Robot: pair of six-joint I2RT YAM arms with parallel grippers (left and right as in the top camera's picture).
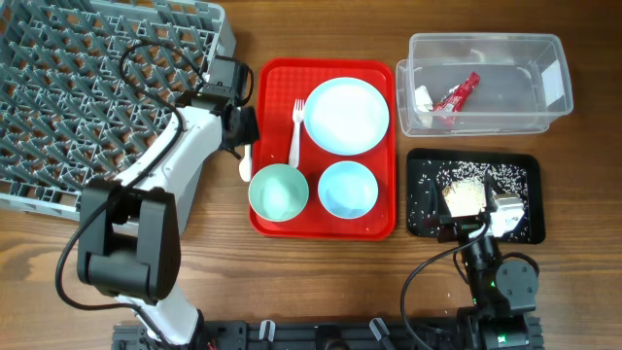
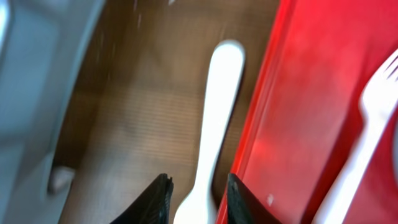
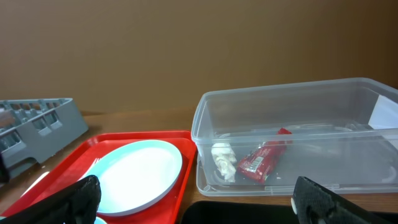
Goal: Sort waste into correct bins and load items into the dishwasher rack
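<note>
One white spoon [image 2: 217,106] | left gripper [image 2: 198,180] spread around it | lying just beside red tray [image 2: 311,93]

A robot lab bench is suggested, tbh. Left arm [image 1: 170,165] and right arm [image 1: 496,277] are mounted at a wooden table [image 1: 321,282], with a dishwasher rack [image 1: 58,97] staged on it.

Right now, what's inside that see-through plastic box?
A slim red wrapper and a crumpled white napkin lie in the clear tub, at the end nearer the red tray; the rest looks bare. Anything beneath those two is covered.
</note>
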